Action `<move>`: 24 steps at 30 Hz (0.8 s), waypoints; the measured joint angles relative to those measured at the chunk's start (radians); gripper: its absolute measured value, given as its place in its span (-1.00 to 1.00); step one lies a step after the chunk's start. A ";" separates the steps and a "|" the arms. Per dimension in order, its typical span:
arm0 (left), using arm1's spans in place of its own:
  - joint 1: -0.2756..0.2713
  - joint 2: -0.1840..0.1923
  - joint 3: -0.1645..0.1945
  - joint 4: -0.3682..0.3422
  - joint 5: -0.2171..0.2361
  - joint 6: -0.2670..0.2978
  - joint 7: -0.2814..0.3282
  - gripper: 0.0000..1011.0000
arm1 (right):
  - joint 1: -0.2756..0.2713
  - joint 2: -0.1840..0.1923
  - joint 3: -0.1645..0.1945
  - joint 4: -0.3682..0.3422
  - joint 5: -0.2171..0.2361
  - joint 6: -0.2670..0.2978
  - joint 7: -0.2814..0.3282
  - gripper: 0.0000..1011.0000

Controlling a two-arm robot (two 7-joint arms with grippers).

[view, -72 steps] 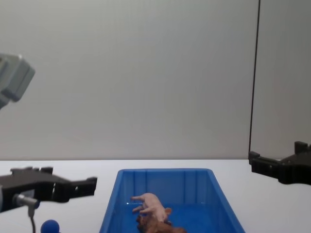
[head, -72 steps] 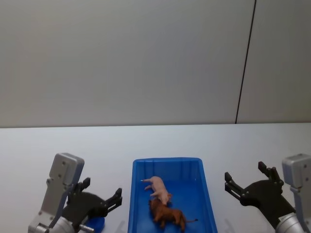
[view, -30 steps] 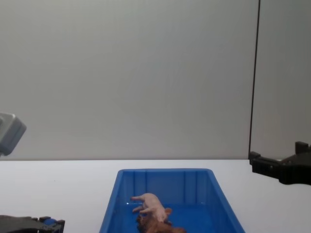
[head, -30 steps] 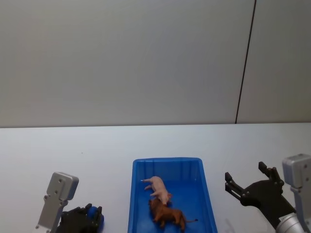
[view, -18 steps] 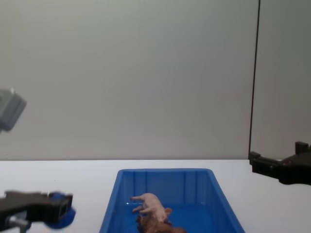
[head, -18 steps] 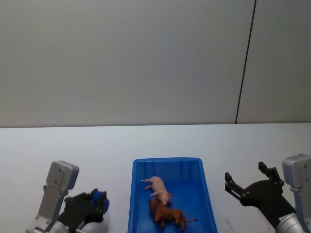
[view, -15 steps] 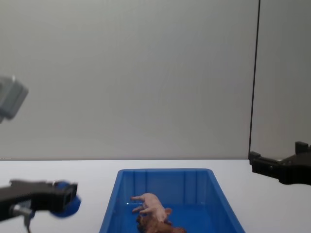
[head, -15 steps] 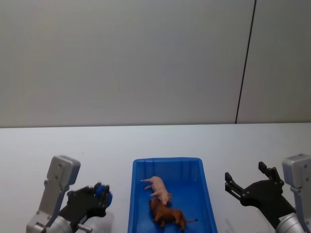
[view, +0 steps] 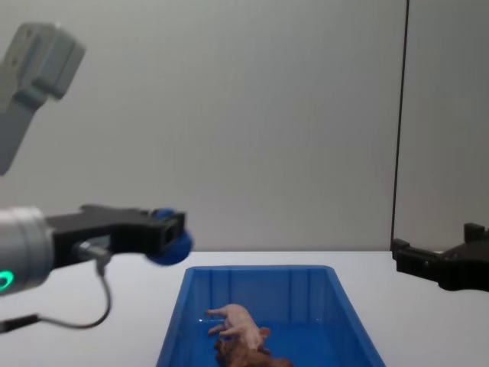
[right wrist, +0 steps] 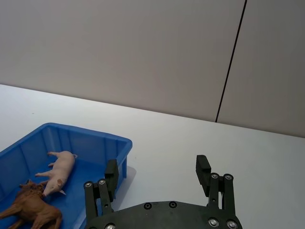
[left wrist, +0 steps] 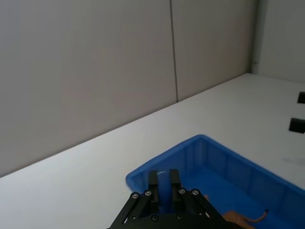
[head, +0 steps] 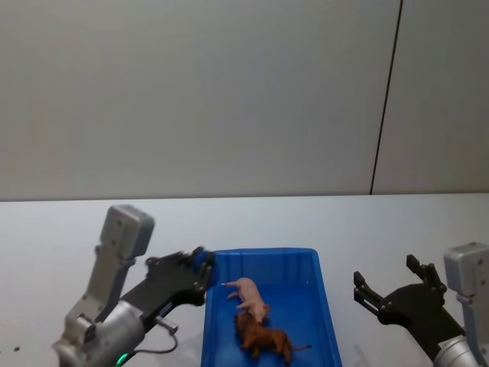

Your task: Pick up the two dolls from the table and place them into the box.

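The left gripper (view: 170, 237) has its fingers (left wrist: 153, 183) pinched onto a small blue ball (view: 172, 246), which it holds in the air just above and to the left of the far left corner of the box (head: 327, 313). In the head view the left gripper (head: 200, 269) sits right at that corner's rim, with the ball (head: 205, 264) showing as a blue spot between the black fingertips. In the left wrist view the fingers stand close together with a pale blue sliver between them, and the box (left wrist: 224, 157) lies below and beyond them.

The right gripper (head: 388, 287) hangs over the table (head: 367, 229) to the right of the box, its fingers (right wrist: 202, 169) spread wide with nothing between them.

The box is a bright blue open-top bin with ribbed inner walls, resting on the white table. Inside it lie both dolls. The pig (head: 248, 296) is pale pink and smooth, on its side with legs stretched out, towards the far half of the box floor. The lion-like animal (head: 262, 339) is brown and shaggy with a thin tail, lying nearer the robot, its head touching the pig. In the right wrist view the pig (right wrist: 59, 171) and the brown animal (right wrist: 31, 207) lie head to head on the blue floor.
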 joint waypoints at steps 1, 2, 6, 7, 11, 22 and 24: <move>0.000 0.000 0.000 0.000 0.000 0.000 0.000 -0.74 | 0.000 0.000 0.000 0.000 0.000 0.000 0.000 0.98; -0.010 -0.008 0.003 0.000 0.003 -0.001 -0.018 -0.74 | 0.000 0.000 0.000 0.000 0.000 0.000 0.000 0.98; -0.037 -0.032 0.013 0.011 0.011 -0.004 -0.066 -0.58 | 0.000 0.000 0.000 0.000 0.000 0.000 0.000 0.98; -0.044 -0.038 0.016 0.014 0.013 -0.005 -0.075 -0.51 | 0.000 0.000 0.000 0.000 0.000 0.000 0.000 0.98; -0.076 -0.068 0.028 0.036 0.020 -0.008 -0.129 -0.23 | 0.000 0.000 0.000 0.000 0.000 0.000 0.000 0.98; -0.123 -0.112 0.047 0.068 0.030 -0.010 -0.202 0.48 | 0.000 0.000 0.000 0.000 0.000 0.000 0.000 0.98; -0.128 -0.117 0.049 0.073 0.031 -0.011 -0.210 0.55 | 0.000 0.000 0.000 0.000 0.000 0.000 0.000 0.98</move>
